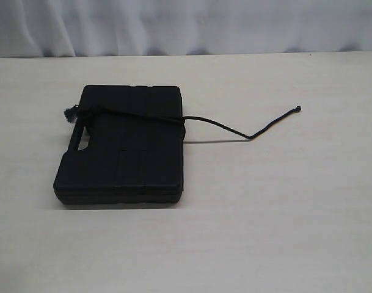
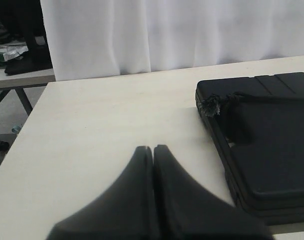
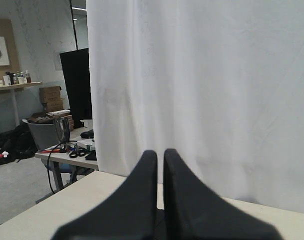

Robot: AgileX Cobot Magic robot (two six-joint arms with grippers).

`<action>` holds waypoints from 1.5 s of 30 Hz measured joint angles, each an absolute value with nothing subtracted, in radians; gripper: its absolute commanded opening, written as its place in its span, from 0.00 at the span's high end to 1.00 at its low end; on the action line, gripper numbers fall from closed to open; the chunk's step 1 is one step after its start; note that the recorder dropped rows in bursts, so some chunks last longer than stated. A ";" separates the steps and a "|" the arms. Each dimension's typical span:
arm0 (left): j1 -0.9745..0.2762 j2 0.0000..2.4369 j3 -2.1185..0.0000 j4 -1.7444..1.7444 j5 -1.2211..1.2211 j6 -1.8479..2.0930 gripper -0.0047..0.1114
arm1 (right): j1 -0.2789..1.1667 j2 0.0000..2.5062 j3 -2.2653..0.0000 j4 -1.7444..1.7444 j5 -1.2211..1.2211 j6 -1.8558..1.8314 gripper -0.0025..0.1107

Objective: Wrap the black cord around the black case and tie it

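The black case [image 1: 124, 159] lies flat on the table, handle slot to the left. The black cord [image 1: 222, 125] crosses its far part; its frayed grey knot [image 1: 70, 113] hangs at the case's left edge. The free tail runs right over the table to a small knotted tip [image 1: 298, 108]. Neither gripper shows in the exterior view. My left gripper [image 2: 152, 148] is shut and empty above bare table, apart from the case [image 2: 271, 150] and the frayed knot [image 2: 210, 106]. My right gripper [image 3: 160, 152] is shut, only a thin slit between its tips, holding nothing.
A pale wooden table [image 1: 265, 213] carries the case. A white curtain [image 1: 186, 24] hangs behind its far edge. Past the curtain [image 3: 216, 75] the right wrist view shows a cluttered desk [image 3: 74, 150] and a chair.
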State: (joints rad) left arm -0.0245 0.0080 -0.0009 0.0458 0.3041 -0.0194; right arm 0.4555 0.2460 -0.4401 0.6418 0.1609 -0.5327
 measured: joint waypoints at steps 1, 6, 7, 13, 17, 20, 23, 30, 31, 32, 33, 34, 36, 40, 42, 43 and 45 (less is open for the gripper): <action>-0.025 0.008 -0.001 0.046 0.304 -0.019 0.96 | 0.455 0.246 -0.440 0.642 0.161 -0.533 0.94; -0.025 0.008 -0.001 0.046 0.304 -0.018 0.96 | 0.455 0.246 -0.440 0.642 0.161 -0.533 0.94; -0.025 0.008 -0.001 0.046 0.304 -0.018 0.96 | 0.455 0.246 -0.440 0.642 0.161 -0.533 0.94; -0.025 0.008 -0.001 0.046 0.304 -0.018 0.96 | 0.455 0.246 -0.440 0.642 0.161 -0.533 0.94; -0.025 0.008 -0.001 0.046 0.304 -0.018 0.96 | 0.455 0.246 -0.440 0.642 0.161 -0.533 0.94; -0.025 0.008 -0.001 0.046 0.304 -0.018 0.96 | 0.455 0.246 -0.440 0.642 0.161 -0.533 0.94; -0.025 0.008 -0.001 0.046 0.304 -0.018 0.96 | 0.455 0.246 -0.440 0.642 0.161 -0.533 0.94; -0.025 0.008 -0.001 0.046 0.304 -0.018 0.96 | 0.455 0.246 -0.440 0.642 0.161 -0.533 0.94; -0.025 0.008 -0.001 0.046 0.304 -0.018 0.96 | 0.455 0.246 -0.440 0.642 0.161 -0.533 0.94; -0.025 0.008 -0.001 0.046 0.304 -0.018 0.96 | 0.455 0.246 -0.440 0.642 0.161 -0.533 0.94; -0.025 0.008 -0.001 0.046 0.304 -0.018 0.96 | 0.455 0.246 -0.440 0.642 0.161 -0.533 0.94; -0.025 0.008 -0.001 0.046 0.304 -0.018 0.96 | 0.455 0.246 -0.440 0.642 0.161 -0.533 0.94; -0.025 0.008 -0.001 0.046 0.304 -0.018 0.96 | 0.455 0.246 -0.440 0.642 0.161 -0.533 0.94; -0.025 0.008 -0.001 0.046 0.306 -0.016 0.96 | 0.455 0.246 -0.440 0.642 0.161 -0.533 0.94; -0.025 0.008 -0.001 0.046 0.306 -0.016 0.96 | 0.455 0.244 -0.440 0.642 0.161 -0.531 0.94; -0.025 0.008 -0.001 0.046 0.306 -0.016 0.96 | 0.455 0.242 -0.440 0.631 0.161 -0.531 0.94; -0.025 0.008 -0.001 0.046 0.306 -0.016 0.96 | 0.455 0.228 -0.426 0.588 0.156 -0.531 0.94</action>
